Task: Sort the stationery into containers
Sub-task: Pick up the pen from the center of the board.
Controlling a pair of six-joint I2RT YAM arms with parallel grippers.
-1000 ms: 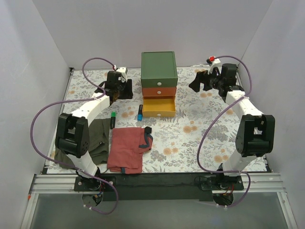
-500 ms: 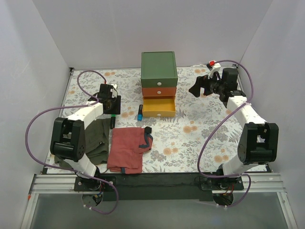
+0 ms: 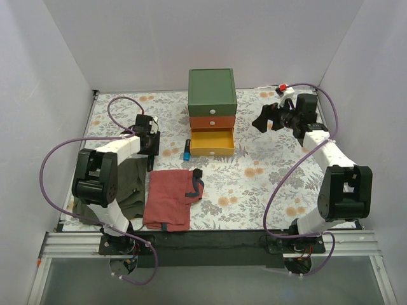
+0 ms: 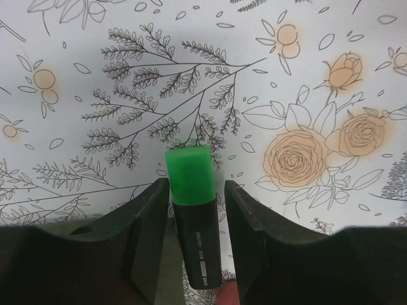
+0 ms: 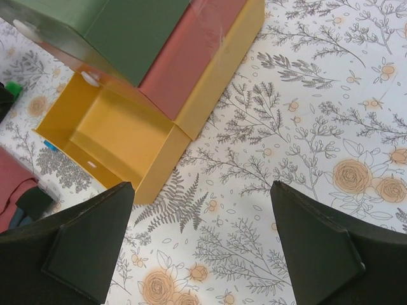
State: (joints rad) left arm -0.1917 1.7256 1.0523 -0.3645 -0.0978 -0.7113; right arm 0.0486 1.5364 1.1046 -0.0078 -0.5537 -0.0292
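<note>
A green-capped black marker (image 4: pixel 191 210) lies on the floral mat between my left gripper's (image 4: pixel 196 185) jaws. The jaws straddle it with a small gap on each side. In the top view the left gripper (image 3: pixel 148 143) is low over the marker (image 3: pixel 150 164). A blue marker (image 3: pixel 187 152) lies left of the yellow drawer (image 3: pixel 212 142), which is pulled out and looks empty. The red-orange drawer (image 3: pixel 212 122) above it is shut in the green chest (image 3: pixel 212 91). My right gripper (image 3: pixel 262 119) is open and empty, right of the chest. The thin pens and the roll are not in view.
A red folded cloth (image 3: pixel 169 198) with a dark item (image 3: pixel 197 175) on it lies at the front. An olive cloth (image 3: pixel 131 183) lies beside it under the left arm. The right wrist view shows the open yellow drawer (image 5: pixel 114 130) and the floral mat (image 5: pixel 286 140).
My left gripper has moved forward from the back of the mat and come down over the green-capped marker. The right gripper has shifted slightly.
</note>
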